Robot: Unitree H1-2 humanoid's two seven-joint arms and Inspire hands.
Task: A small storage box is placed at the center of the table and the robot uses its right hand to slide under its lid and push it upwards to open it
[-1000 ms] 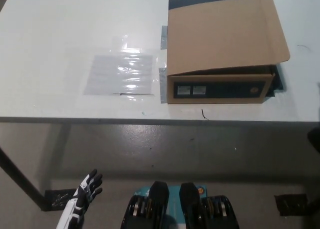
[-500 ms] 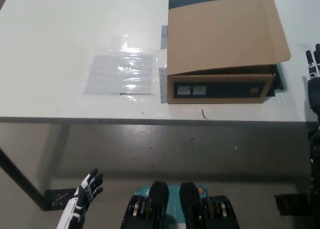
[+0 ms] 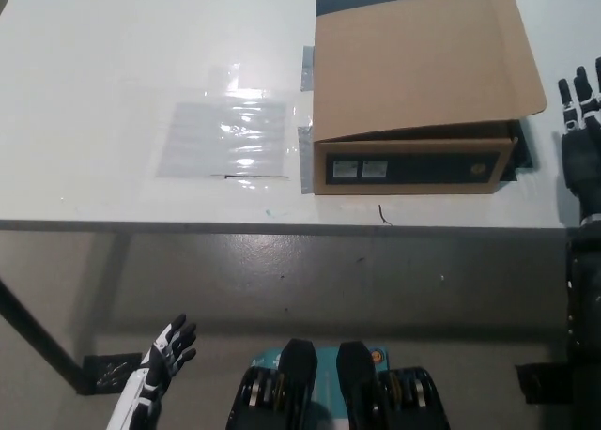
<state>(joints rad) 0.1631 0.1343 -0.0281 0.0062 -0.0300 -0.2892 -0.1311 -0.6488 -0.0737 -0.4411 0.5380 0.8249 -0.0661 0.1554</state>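
With the storage box (image 3: pixel 413 97) sitting on the desk (image 3: pixel 113 64), its lid (image 3: pixel 423 59) unopened, I am holding my right hand (image 3: pixel 580 106), fingers spread and empty, just right of the box, while my left hand (image 3: pixel 160 364) is hanging open below the desk.

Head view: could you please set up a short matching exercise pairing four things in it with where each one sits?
Things:
1. storage box
2. clear plastic sheet
3. left hand
4. right hand

Places:
A. low at the picture's left, below the table's near edge
B. flat on the table, to the left of the box
C. on the table right of centre, its brown lid jutting past the box's right side
D. raised at the right edge of the picture, beside the box, fingers apart

Pairs: 1-C, 2-B, 3-A, 4-D
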